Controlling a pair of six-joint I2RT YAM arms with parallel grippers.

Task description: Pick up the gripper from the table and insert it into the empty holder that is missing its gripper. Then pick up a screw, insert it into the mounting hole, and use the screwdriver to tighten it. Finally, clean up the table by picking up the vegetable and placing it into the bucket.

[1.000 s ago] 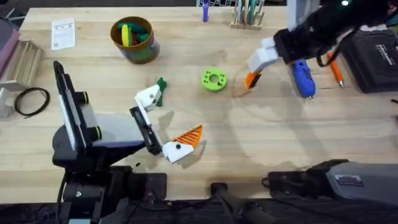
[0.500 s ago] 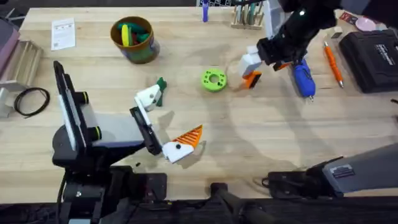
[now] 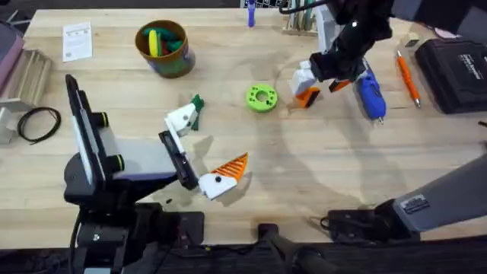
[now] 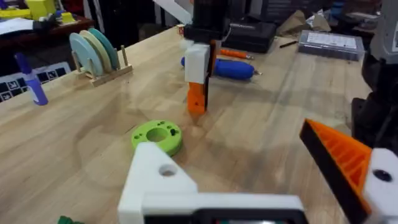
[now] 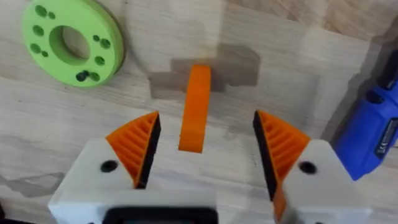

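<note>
The small orange gripper [image 5: 194,106] lies on the table right of the lime-green disc [image 3: 262,97]. My right gripper [image 3: 320,81] hangs over it, open, its orange pads on either side of the piece without touching it. My left gripper [image 3: 210,141] is open at the lower left. One of its fingers is the bare white holder [image 4: 160,184] with its dark mounting hole [image 4: 166,170]; the other carries an orange tip [image 3: 230,166]. The dark-green vegetable [image 3: 197,106] lies beside the holder. Just right of my right gripper is the blue screwdriver [image 3: 371,94]. The bucket [image 3: 163,49] stands at the back left.
An orange pen-like tool [image 3: 407,76] and a black case [image 3: 456,65] sit at the far right. A wooden rack with discs [image 3: 303,19] and a blue marker [image 3: 250,14] line the back edge. A white card [image 3: 76,39] and a black cable loop [image 3: 38,122] are at the left.
My right gripper has swung left and come down so its open fingers straddle the orange gripper. The left arm and the other things have stayed put.
</note>
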